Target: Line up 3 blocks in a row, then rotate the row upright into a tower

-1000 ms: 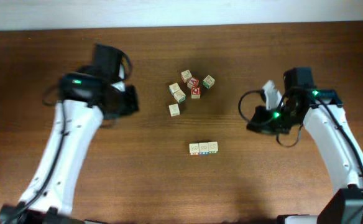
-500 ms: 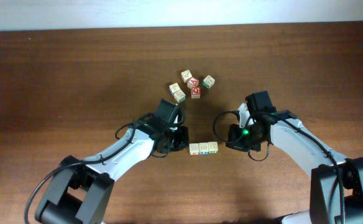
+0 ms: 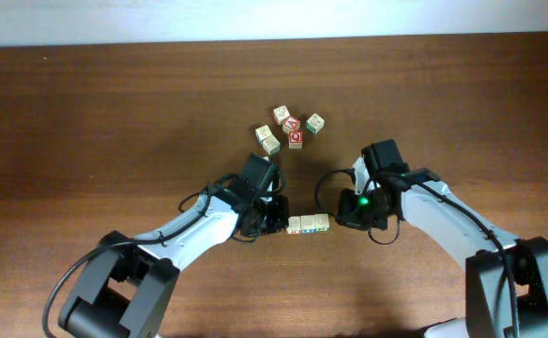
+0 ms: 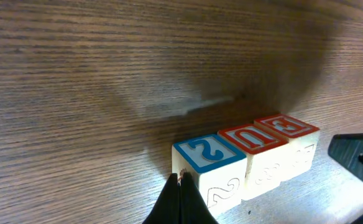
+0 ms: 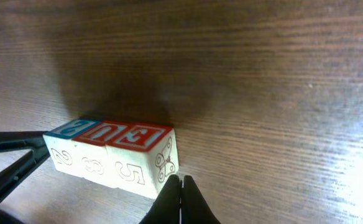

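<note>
On the table (image 3: 86,113), three blocks (image 3: 308,223) in a row, back sides printed 2, U, E, sit between the left gripper (image 4: 180,190) and right gripper (image 5: 181,186), both closed tight, holding nothing.

White arms (image 3: 194,233), black joints (image 3: 383,156), cables (image 3: 322,191) and fingers (image 4: 173,205), green lights (image 3: 361,200).

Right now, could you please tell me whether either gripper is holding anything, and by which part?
Nothing is held. The left gripper, shut, meets the blue block ending the row; the right gripper, shut, meets the opposite end block.
</note>
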Robot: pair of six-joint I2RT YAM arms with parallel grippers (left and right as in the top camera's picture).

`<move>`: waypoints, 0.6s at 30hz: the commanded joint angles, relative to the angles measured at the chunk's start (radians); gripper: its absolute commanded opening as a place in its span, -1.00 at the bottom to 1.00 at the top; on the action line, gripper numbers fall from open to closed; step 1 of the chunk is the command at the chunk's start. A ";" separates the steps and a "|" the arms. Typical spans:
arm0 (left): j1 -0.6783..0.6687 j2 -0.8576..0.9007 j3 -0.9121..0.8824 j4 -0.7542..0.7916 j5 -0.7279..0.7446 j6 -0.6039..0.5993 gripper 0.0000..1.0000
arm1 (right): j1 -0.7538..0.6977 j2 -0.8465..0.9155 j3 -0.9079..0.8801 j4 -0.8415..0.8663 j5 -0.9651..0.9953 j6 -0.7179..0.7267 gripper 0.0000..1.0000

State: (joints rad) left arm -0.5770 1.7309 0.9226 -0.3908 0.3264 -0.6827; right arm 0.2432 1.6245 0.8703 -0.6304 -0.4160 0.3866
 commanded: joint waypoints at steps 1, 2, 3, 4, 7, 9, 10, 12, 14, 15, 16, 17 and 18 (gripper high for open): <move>-0.006 0.015 -0.003 0.005 0.011 -0.012 -1.00 | 0.008 0.008 -0.035 0.012 0.000 0.016 -0.92; -0.006 0.015 -0.003 0.006 0.011 -0.012 -1.00 | 0.008 0.012 -0.039 0.020 -0.010 0.014 -0.92; -0.006 0.015 -0.003 0.009 0.011 -0.012 -1.00 | 0.008 0.021 -0.041 0.030 -0.022 0.006 -0.92; -0.006 0.015 -0.003 0.009 0.012 -0.013 -1.00 | 0.008 0.029 -0.041 0.042 -0.045 -0.019 -0.92; -0.006 0.015 -0.003 0.009 0.015 -0.013 -1.00 | 0.008 0.048 -0.041 0.063 -0.074 -0.042 -0.92; -0.006 0.015 -0.003 0.013 0.016 -0.012 -1.00 | 0.008 0.049 -0.041 0.070 -0.100 -0.073 -0.92; -0.006 0.015 -0.003 0.013 0.016 -0.012 -1.00 | 0.008 0.049 -0.041 0.071 -0.101 -0.076 -0.92; -0.006 0.015 -0.003 0.013 0.016 -0.012 -1.00 | 0.008 0.049 -0.041 0.079 -0.134 -0.114 -0.92; -0.006 0.014 -0.003 0.014 0.016 -0.012 -1.00 | 0.008 0.049 -0.041 0.082 -0.139 -0.120 -0.92; -0.006 0.014 -0.003 0.013 0.016 -0.012 -1.00 | 0.008 0.049 -0.041 0.082 -0.149 -0.122 -0.92; -0.006 0.014 -0.003 0.014 0.016 -0.012 -1.00 | 0.008 0.049 -0.041 0.089 -0.167 -0.135 -0.92; -0.006 0.015 -0.003 0.016 0.016 -0.012 -1.00 | 0.008 0.049 -0.041 0.097 -0.191 -0.144 -0.92; -0.006 0.015 -0.003 0.016 0.016 -0.012 -1.00 | 0.008 0.049 -0.040 0.105 -0.211 -0.144 -0.92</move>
State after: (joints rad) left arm -0.5766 1.7340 0.9222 -0.3817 0.3153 -0.6827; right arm 0.2432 1.6619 0.8337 -0.5446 -0.5270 0.2653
